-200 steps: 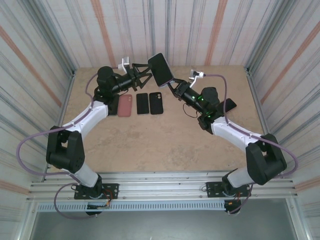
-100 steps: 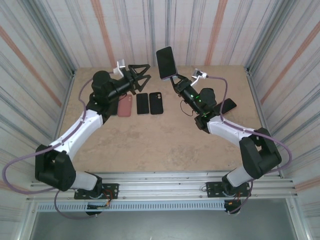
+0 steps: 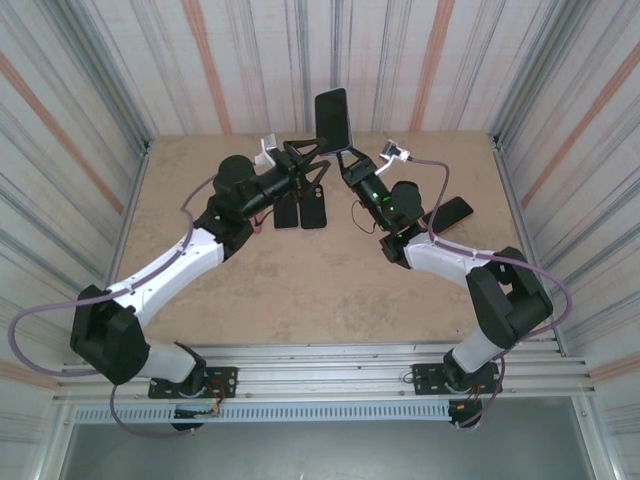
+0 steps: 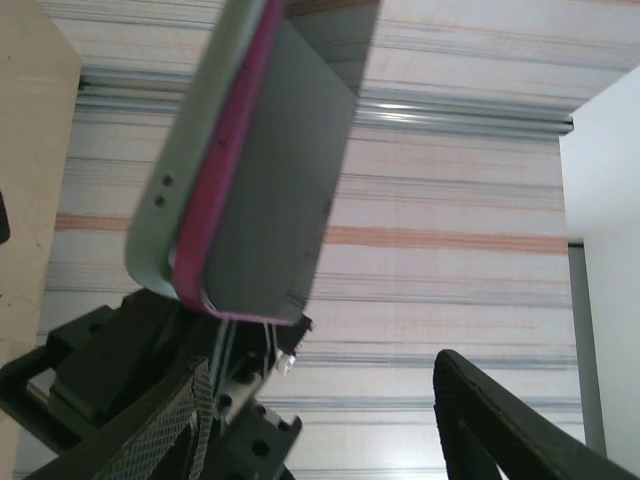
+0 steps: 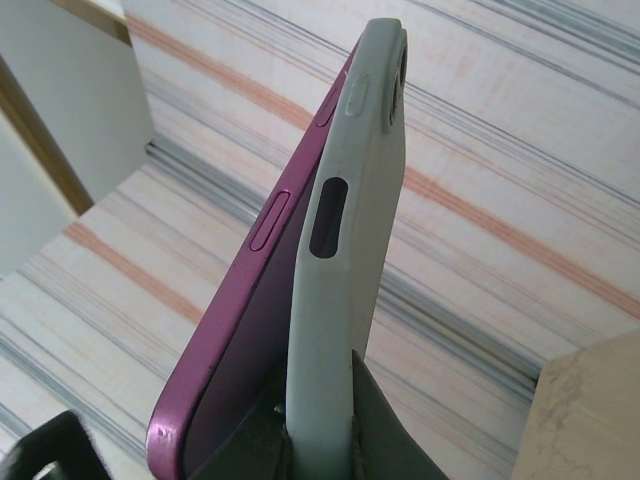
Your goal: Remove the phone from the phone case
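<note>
A magenta phone [image 5: 250, 340] sits partly peeled out of a pale grey-green phone case [image 5: 340, 260], its long edge standing clear of the case's side. My right gripper [image 5: 320, 450] is shut on the case's lower end and holds it upright above the back of the table [image 3: 332, 118]. My left gripper [image 3: 312, 160] hangs open just left of the held phone, touching nothing. In the left wrist view the phone's screen [image 4: 270, 170] and the case's rim [image 4: 190, 150] rise at upper left, with one black fingertip [image 4: 500, 420] at lower right.
Two black phones [image 3: 315, 205] lie on the tan table [image 3: 300, 290] under the left forearm. Another dark phone [image 3: 447, 213] lies to the right, behind the right arm. Striped walls close in the back and both sides.
My left arm has swung right, bringing its open gripper up beside the held phone. My right gripper has tipped the phone more upright and shifted it slightly back.
</note>
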